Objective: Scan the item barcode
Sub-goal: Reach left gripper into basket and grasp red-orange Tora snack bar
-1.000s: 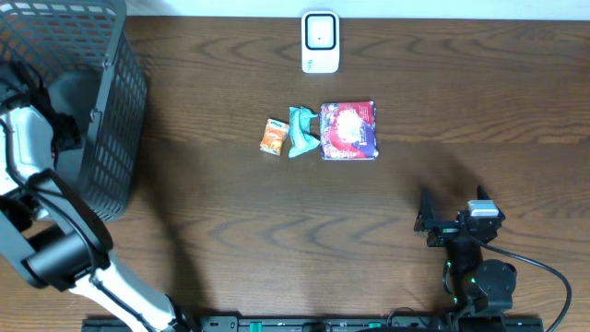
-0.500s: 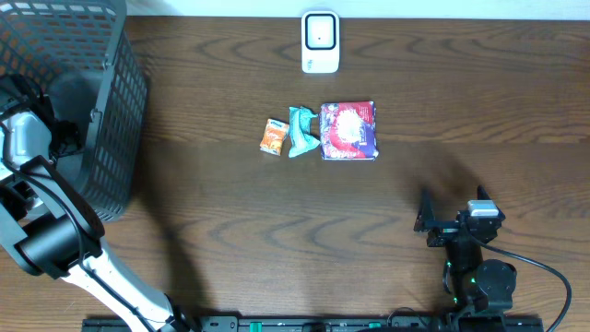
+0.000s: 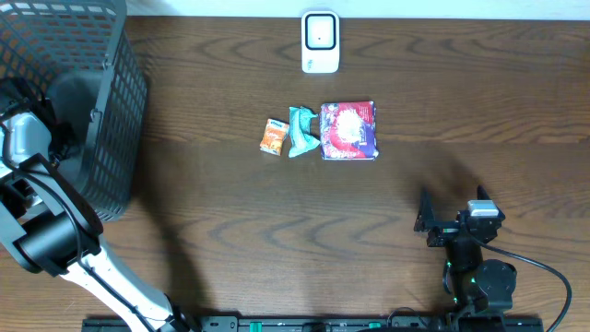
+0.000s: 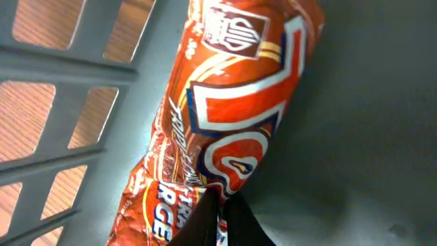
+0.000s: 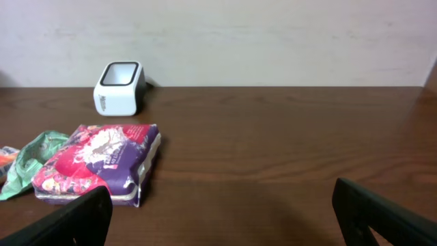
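Observation:
An orange snack bag (image 4: 232,116) lies inside the grey basket (image 4: 75,61), against its slatted wall. My left gripper (image 4: 220,208) is shut, and its dark fingers pinch the lower edge of this bag. From overhead, the left arm (image 3: 28,138) reaches into the basket (image 3: 101,55) and the gripper itself is hidden there. The white barcode scanner (image 3: 320,41) stands at the table's back middle and is also visible in the right wrist view (image 5: 119,87). My right gripper (image 3: 452,207) rests open near the front right, holding nothing (image 5: 222,219).
Three items lie in a row in front of the scanner: a small orange packet (image 3: 272,136), a teal packet (image 3: 301,132) and a red-and-purple pack (image 3: 349,131) (image 5: 95,164). The tall basket fills the back left corner.
The left gripper has gone from open to shut on the orange bag inside the basket, and the left arm shifted slightly. The right arm has not moved.

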Robot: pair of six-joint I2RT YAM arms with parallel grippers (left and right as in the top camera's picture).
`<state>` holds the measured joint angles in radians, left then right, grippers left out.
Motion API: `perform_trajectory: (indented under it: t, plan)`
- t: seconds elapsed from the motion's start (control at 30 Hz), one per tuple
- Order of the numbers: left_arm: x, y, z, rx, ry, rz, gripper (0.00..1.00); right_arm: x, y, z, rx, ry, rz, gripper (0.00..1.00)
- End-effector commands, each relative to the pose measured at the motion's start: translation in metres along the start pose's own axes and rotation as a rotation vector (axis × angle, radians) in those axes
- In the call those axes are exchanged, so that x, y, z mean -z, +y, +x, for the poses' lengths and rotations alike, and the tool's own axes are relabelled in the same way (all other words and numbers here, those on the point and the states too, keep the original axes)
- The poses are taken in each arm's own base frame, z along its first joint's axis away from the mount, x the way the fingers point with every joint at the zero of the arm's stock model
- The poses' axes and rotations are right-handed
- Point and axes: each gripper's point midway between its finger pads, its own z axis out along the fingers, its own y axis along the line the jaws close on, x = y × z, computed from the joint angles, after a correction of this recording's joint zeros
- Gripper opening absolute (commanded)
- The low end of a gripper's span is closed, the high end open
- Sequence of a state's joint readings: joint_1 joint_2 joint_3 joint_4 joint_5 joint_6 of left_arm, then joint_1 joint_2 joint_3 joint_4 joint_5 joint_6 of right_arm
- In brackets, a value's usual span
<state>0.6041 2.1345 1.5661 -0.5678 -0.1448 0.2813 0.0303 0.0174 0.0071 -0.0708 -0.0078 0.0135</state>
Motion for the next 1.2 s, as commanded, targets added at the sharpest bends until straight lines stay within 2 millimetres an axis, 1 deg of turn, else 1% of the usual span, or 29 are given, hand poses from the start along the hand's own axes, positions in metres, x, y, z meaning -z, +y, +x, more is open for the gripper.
perform_trajectory:
  t: [0.0, 0.1, 0.2, 0.3, 0.33, 0.37, 0.43, 0.47, 0.57, 0.67, 0.7, 0.77, 0.87, 1.1, 1.17]
  plan:
    - [-0.02, -0.007, 0.029, -0.001, 0.103, 0.026, 0.07, 0.0, -0.001, 0.001, 0.011, 0.001, 0.005, 0.99]
    - [-0.005, -0.005, 0.026, -0.004, 0.093, 0.025, 0.07, 0.0, -0.001, 0.001, 0.011, 0.001, 0.005, 0.99]
    - [0.013, -0.002, 0.016, 0.0, 0.049, 0.017, 0.07, 0.0, -0.001, 0.001, 0.011, 0.001, 0.005, 0.99]
    - [0.032, 0.003, 0.001, 0.008, -0.019, 0.005, 0.08, 0.0, -0.001, 0.001, 0.011, 0.001, 0.005, 0.99]
    - [0.036, 0.004, -0.004, 0.012, -0.039, 0.001, 0.13, 0.0, -0.001, 0.001, 0.011, 0.001, 0.005, 0.99]
    - [0.038, 0.006, -0.008, 0.016, -0.059, -0.003, 0.22, 0.0, -0.001, 0.001, 0.011, 0.001, 0.005, 0.99]
    - [0.039, 0.007, -0.014, 0.021, -0.082, -0.009, 0.55, 0.0, -0.001, 0.001, 0.011, 0.001, 0.005, 0.99]
    - [0.037, 0.008, -0.015, 0.015, -0.086, -0.01, 0.65, 0.0, -0.001, 0.001, 0.011, 0.001, 0.005, 0.99]
    - [0.031, 0.007, -0.015, -0.092, -0.082, -0.014, 0.67, 0.0, -0.001, 0.001, 0.011, 0.001, 0.005, 0.99]
    - [0.023, 0.004, -0.01, -0.229, -0.058, -0.012, 0.7, 0.0, -0.001, 0.001, 0.011, 0.001, 0.005, 0.99]
    - [0.02, 0.003, -0.008, -0.257, -0.049, -0.01, 0.72, 0.0, -0.001, 0.001, 0.011, 0.001, 0.005, 0.99]
    - [0.014, 0.002, -0.004, -0.307, -0.032, -0.005, 0.72, 0.0, -0.001, 0.001, 0.011, 0.001, 0.005, 0.99]
    - [0.005, 0.004, -0.001, -0.333, -0.021, -0.005, 0.72, 0.0, -0.001, 0.001, 0.011, 0.001, 0.005, 0.99]
    - [-0.005, 0.024, -0.002, -0.291, -0.035, -0.025, 0.72, 0.0, -0.001, 0.001, 0.011, 0.001, 0.005, 0.99]
    - [-0.009, 0.021, 0.002, -0.281, -0.033, 0.018, 0.7, 0.0, -0.001, 0.001, 0.011, 0.001, 0.005, 0.99]
